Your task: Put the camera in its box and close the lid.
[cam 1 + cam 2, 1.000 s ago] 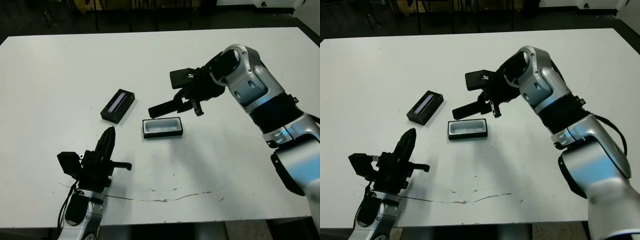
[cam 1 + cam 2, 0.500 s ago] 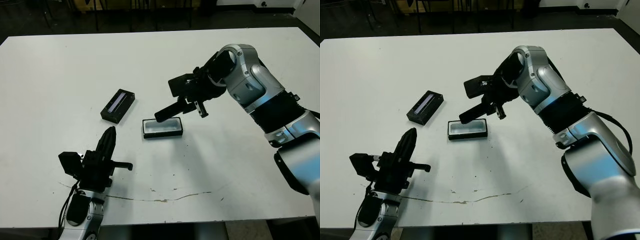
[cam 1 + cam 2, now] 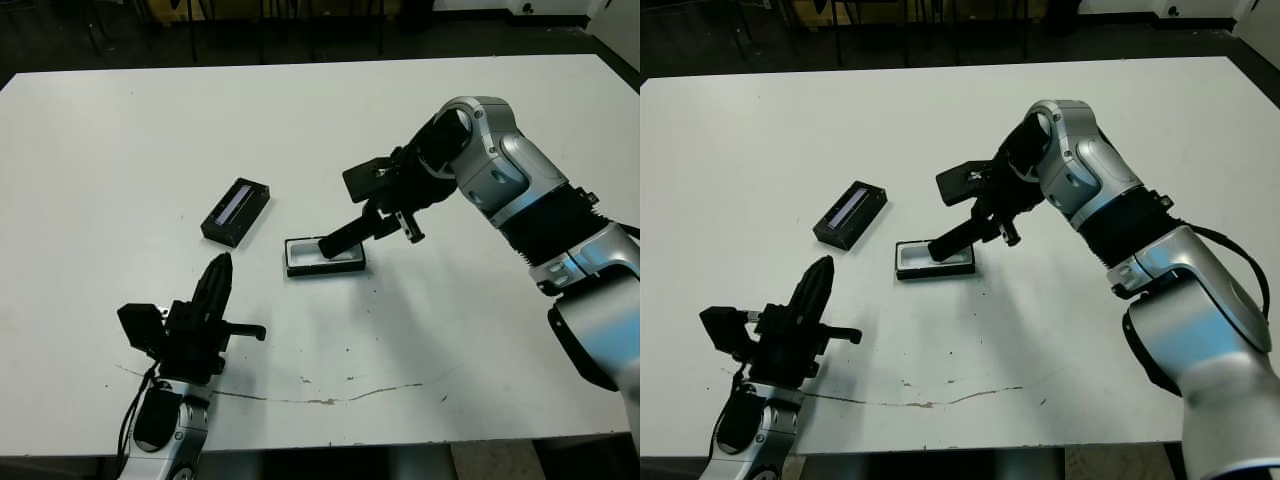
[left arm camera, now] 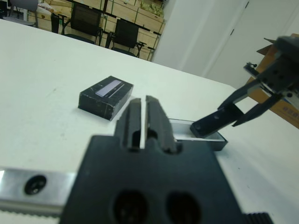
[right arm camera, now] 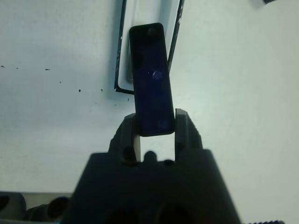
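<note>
The right tool [image 5: 154, 125] is pinching one end of the camera [image 3: 343, 235], which is slanting down with its far end inside the white-lined box [image 3: 300, 262] at mid-tabletop [image 3: 120, 140]. The lid [image 3: 236, 211] is lying stripe-up just beside the box, toward the robot's left. The left tool [image 3: 216, 281] is resting near the front edge, fingers pressed together, holding nothing.
</note>
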`<action>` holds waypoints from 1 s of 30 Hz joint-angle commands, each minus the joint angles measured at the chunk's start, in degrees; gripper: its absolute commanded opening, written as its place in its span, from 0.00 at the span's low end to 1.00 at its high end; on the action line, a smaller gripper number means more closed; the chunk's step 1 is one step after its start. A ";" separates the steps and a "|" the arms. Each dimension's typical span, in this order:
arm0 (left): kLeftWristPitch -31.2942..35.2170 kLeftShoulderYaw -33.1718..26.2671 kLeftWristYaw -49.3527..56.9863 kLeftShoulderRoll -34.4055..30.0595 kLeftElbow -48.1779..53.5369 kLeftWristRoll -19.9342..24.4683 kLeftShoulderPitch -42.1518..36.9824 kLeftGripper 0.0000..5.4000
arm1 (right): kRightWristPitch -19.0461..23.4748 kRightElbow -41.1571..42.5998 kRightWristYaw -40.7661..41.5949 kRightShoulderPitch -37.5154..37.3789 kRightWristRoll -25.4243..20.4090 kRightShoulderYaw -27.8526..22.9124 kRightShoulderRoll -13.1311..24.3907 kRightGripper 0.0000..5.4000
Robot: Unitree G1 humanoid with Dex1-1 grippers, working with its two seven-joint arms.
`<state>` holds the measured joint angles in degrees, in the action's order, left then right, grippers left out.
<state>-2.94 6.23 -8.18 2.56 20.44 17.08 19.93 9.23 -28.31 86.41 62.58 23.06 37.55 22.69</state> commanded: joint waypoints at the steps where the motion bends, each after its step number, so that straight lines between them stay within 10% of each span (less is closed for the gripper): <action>1: 0.32 -0.16 0.43 0.22 -0.73 -0.39 1.80 0.00 | -0.94 0.75 0.18 -1.01 0.40 0.93 -0.12 0.09; 30: -1.56 0.55 0.54 0.71 -1.90 -0.56 2.41 0.00 | 3.07 3.66 0.53 -2.36 2.95 5.11 -7.06 0.09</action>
<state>-4.67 6.83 -8.10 2.78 19.34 16.84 20.08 12.40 -24.06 85.66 62.18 26.87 40.49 17.76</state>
